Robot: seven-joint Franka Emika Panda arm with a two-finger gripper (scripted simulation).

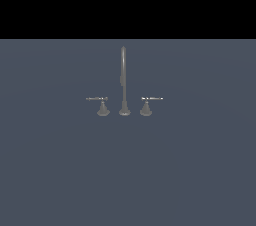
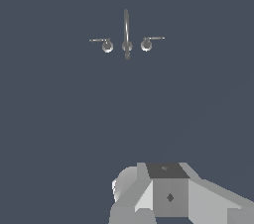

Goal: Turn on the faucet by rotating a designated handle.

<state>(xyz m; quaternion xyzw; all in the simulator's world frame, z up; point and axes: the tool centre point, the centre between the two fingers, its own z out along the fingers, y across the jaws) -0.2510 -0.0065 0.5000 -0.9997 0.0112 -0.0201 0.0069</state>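
The faucet (image 1: 124,87) is a small grey metal set on the dark floor, with a tall thin arched spout on a flared base. The handle (image 1: 151,99) is the short lever on the exterior view's right, on a small cone base, with whitish glints along it. Its duller twin lever (image 1: 96,99) sits on the exterior view's left. In the wrist view the faucet (image 2: 127,39) shows small and far off, and I cannot tell its two levers apart there. No gripper fingers show in either view.
Grey blocky parts of the arm (image 2: 168,193) fill one edge of the wrist view, far from the faucet. Flat dark blue-grey floor (image 1: 125,170) lies all around the set. The top of the exterior view is black.
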